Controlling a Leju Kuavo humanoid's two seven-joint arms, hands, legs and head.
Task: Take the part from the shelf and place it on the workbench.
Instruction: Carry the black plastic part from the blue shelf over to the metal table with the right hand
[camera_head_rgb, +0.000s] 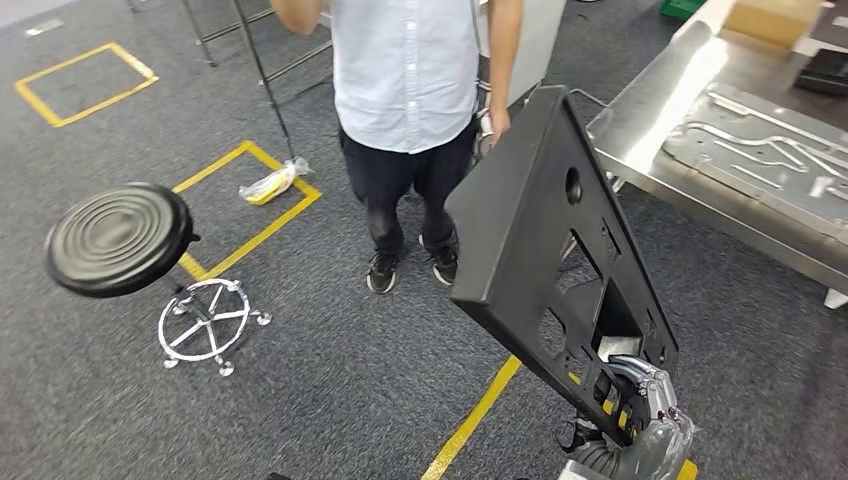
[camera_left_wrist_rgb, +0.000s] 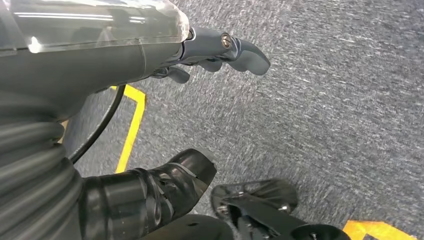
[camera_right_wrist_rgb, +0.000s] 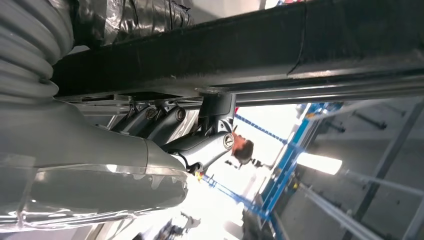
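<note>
Head view: I'm looking down at grey carpet (camera_head_rgb: 330, 390) with the part (camera_head_rgb: 545, 250) held up in front of me, right of centre.
Part: a big flat black plastic panel, roughly rectangular, matte, with a raised rim along its edge, one round hole near the top and several angular cut-outs lower down. It tilts, its narrow top pointing up toward the person.
Where it sits: in the air over the carpet, just beside the near edge of the workbench (camera_head_rgb: 640, 150), not resting on it.
Right hand (camera_head_rgb: 640, 400): I see it at the panel's lower corner, fingers wrapped through the cut-outs and gripping it. In the right wrist view the fingers (camera_right_wrist_rgb: 165, 120) curl up against the panel's dark edge (camera_right_wrist_rgb: 250, 40).
Left hand (camera_left_wrist_rgb: 220, 55): in the left wrist view it hangs over the carpet with nothing in it; the fingers point outward, loosely apart from the thumb (camera_left_wrist_rgb: 170, 185).
Workbench: shiny steel top, carrying a grey pressed metal sheet (camera_head_rgb: 760, 150) and a cardboard box (camera_head_rgb: 775, 20) further back.
Person (camera_head_rgb: 410, 100): standing just behind the panel in a light shirt and dark trousers; one hand (camera_head_rgb: 497, 122) is right at the panel's upper edge, though I can't tell if it touches.
Floor: a black round stool (camera_head_rgb: 120, 240) on a chrome wheeled base to my left, yellow tape lines (camera_head_rgb: 250, 235), and a small plastic bag (camera_head_rgb: 272, 183) lying on one.
</note>
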